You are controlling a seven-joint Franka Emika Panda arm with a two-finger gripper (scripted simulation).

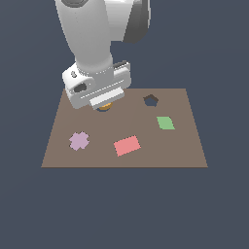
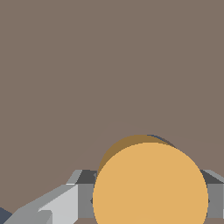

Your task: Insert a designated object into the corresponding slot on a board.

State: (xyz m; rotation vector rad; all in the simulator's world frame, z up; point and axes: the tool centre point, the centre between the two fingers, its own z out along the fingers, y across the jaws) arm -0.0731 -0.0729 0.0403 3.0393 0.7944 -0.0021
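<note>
The orange disc (image 2: 150, 183) fills the near part of the wrist view, with a grey finger (image 2: 85, 192) against each side. My gripper (image 1: 103, 103) is shut on it and hangs low over the back left of the brown board (image 1: 185, 146). In the exterior view only a sliver of the disc (image 1: 105, 105) shows under the hand. The dark circular slot (image 2: 161, 139) shows as a thin dark arc just past the disc's edge, and the disc hides the remainder. The disc sits almost straight over the slot; I cannot tell whether it is touching the board.
On the board are a dark pentagon-shaped hole (image 1: 151, 100) at the back, a green parallelogram (image 1: 166, 123) towards the exterior view's right, a red rectangle (image 1: 127, 145) near the front, and a lilac cross-shaped piece (image 1: 79, 141) at the front left.
</note>
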